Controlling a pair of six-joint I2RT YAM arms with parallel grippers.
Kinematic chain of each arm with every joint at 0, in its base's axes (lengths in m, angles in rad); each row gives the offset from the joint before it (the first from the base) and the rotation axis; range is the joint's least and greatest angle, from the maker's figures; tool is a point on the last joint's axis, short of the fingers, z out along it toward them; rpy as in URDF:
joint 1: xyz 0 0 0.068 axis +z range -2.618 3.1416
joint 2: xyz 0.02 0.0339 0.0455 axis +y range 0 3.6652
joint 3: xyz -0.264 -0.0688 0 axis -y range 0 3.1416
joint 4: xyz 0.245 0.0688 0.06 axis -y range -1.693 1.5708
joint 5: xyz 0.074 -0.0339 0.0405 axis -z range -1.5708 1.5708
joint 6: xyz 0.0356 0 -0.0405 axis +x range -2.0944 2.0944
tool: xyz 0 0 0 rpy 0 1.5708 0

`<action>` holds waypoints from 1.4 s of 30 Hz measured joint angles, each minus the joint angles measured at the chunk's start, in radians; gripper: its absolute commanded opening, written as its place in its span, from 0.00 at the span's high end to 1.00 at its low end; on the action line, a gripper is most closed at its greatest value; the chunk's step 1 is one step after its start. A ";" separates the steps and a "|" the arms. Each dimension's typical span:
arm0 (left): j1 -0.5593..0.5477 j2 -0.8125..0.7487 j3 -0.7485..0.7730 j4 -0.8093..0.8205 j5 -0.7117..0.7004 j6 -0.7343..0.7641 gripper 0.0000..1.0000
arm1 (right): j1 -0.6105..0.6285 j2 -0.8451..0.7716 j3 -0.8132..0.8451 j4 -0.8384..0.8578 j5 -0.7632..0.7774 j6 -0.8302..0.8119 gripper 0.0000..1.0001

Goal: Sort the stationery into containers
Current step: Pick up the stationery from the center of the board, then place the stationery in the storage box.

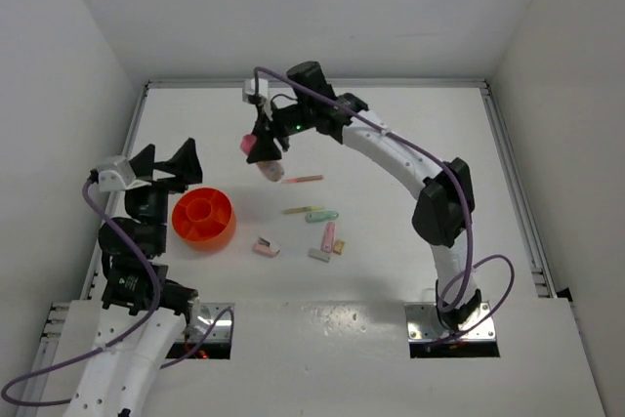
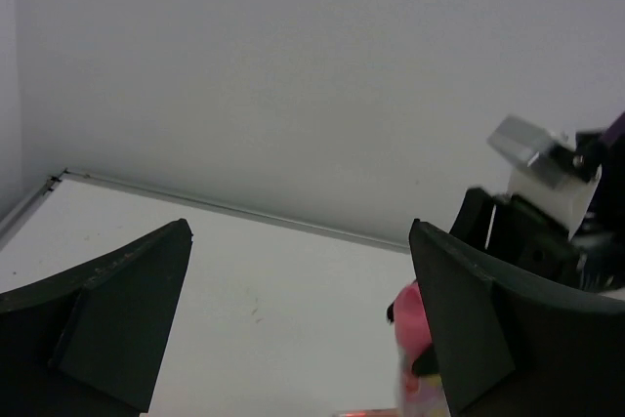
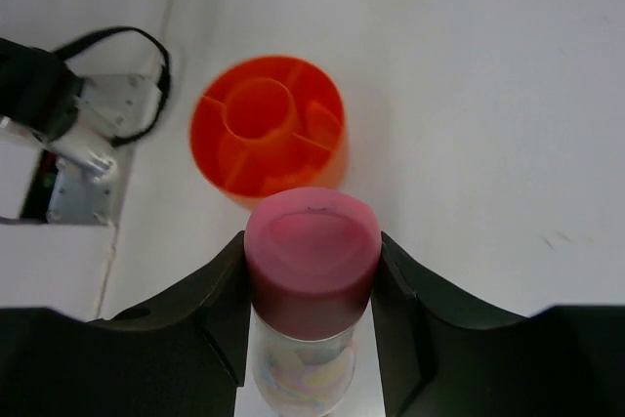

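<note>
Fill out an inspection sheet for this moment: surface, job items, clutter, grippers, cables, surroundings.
Surface: white table, no spills seen.
Job's things: orange bowl, nothing seen in its compartments. pink-capped tube is held above the table. pink pen, yellow-green pen, mint-green marker, pink marker and small erasers lie loose to the right of the bowl.
Clutter: nothing seen.
Grippers: left gripper open and empty, near the bowl; right gripper shut on the pink-capped tube.
Cables: purple cables run along both arms, not touching the items.
Surroundings: white walls on three sides.
</note>
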 measured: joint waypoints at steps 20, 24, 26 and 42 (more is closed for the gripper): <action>0.019 -0.101 -0.066 0.125 -0.101 0.054 0.00 | 0.073 0.449 0.149 1.278 -0.369 0.888 1.00; 0.019 -0.100 -0.066 0.127 -0.076 0.054 0.00 | 0.115 0.464 0.202 1.354 -0.361 0.926 1.00; 0.019 -0.100 -0.066 0.129 -0.064 0.053 0.00 | 0.140 0.476 0.222 1.374 -0.356 0.935 1.00; 0.019 -0.103 -0.066 0.131 -0.034 0.042 0.00 | 0.215 0.663 0.314 1.366 -0.307 0.921 1.00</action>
